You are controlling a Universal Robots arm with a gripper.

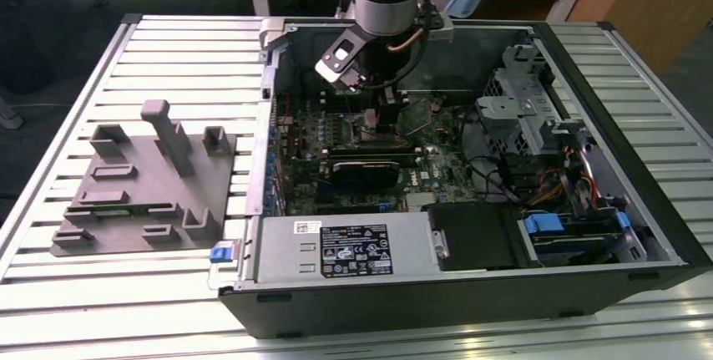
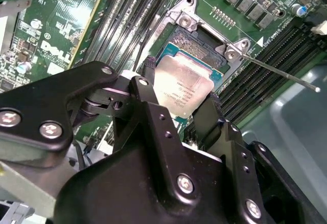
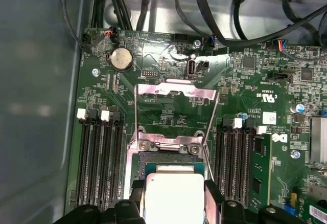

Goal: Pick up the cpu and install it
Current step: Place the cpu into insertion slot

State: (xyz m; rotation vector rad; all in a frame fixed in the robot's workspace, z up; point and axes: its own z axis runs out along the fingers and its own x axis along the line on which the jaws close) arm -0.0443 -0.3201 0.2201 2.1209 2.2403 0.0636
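Second wrist view: fingers clasp the cpu over the socket

Grey fixture plate lies on slatted table beside open computer case; coin-cell battery sits on green motherboard.

Two side edges of the cpu covered by my fingers in the second wrist view, its end nearest the finger bases cut off at the first wrist view's edge, socket mostly hidden under it, I cannot tell whether they touch.
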